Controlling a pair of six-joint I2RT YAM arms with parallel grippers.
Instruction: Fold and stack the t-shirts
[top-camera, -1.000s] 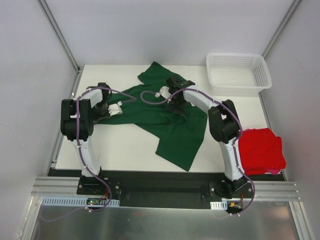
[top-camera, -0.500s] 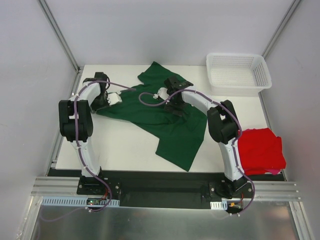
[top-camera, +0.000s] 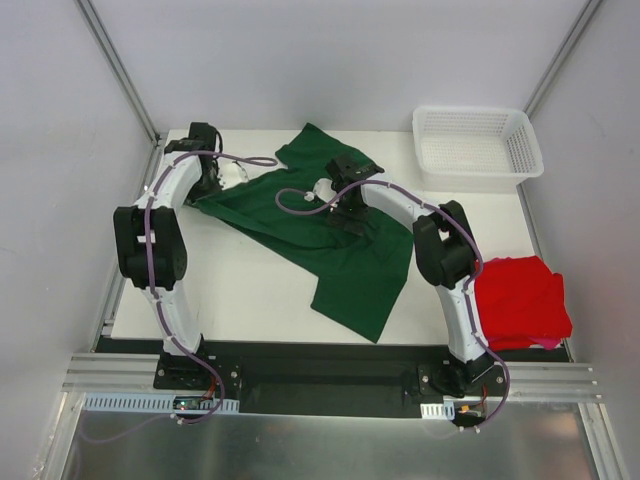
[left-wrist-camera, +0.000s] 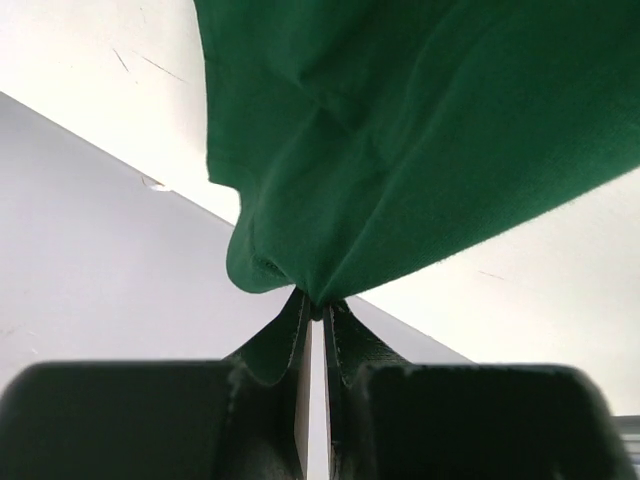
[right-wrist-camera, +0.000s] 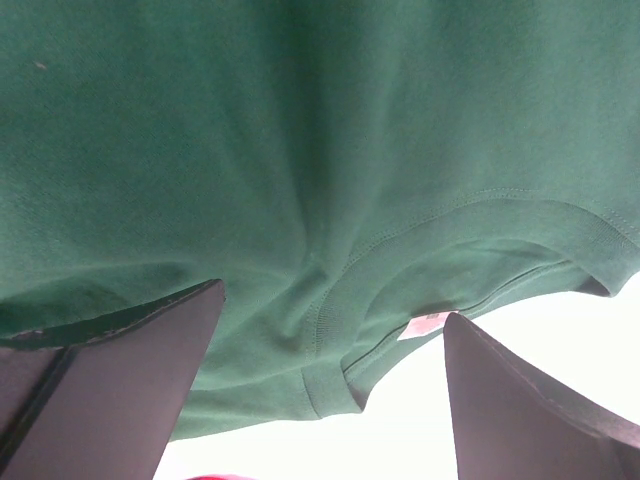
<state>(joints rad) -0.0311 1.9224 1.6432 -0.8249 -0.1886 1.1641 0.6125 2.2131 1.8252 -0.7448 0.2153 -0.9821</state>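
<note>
White table (top-camera: 250, 300), walled on three sides, both arm bases at its near edge. Dark green t-shirt (top-camera: 350, 280) lies spread and crumpled across the middle of the table, running from the far left to the near centre, one corner pointing at the back wall, not folded. Left arm (top-camera: 150, 250) reaches toward the far left corner; right arm (top-camera: 445, 250) bends in over the middle of the green t-shirt. White mesh basket (top-camera: 470, 180) sits at the far right corner, apart from both shirts; cannot tell whether anything is in it. Red t-shirt (top-camera: 520, 300) sits in a roughly folded heap at the near right edge of the table, just beside the right arm's lower link, well apart from the green one. Left gripper (left-wrist-camera: 318, 305) is pinched tight on a bunched edge of the green t-shirt at its left end; cloth fans out from the fingertips, lifted off the table there. Right gripper (right-wrist-camera: 332, 305) has its jaws spread wide, hanging just over the green cloth with nothing between them; contact with the cloth cannot be told. Ribbed collar (right-wrist-camera: 450, 230) of the green t-shirt lies under the right gripper, near its right finger. Small pale label (right-wrist-camera: 425, 325) shows inside the collar.
</note>
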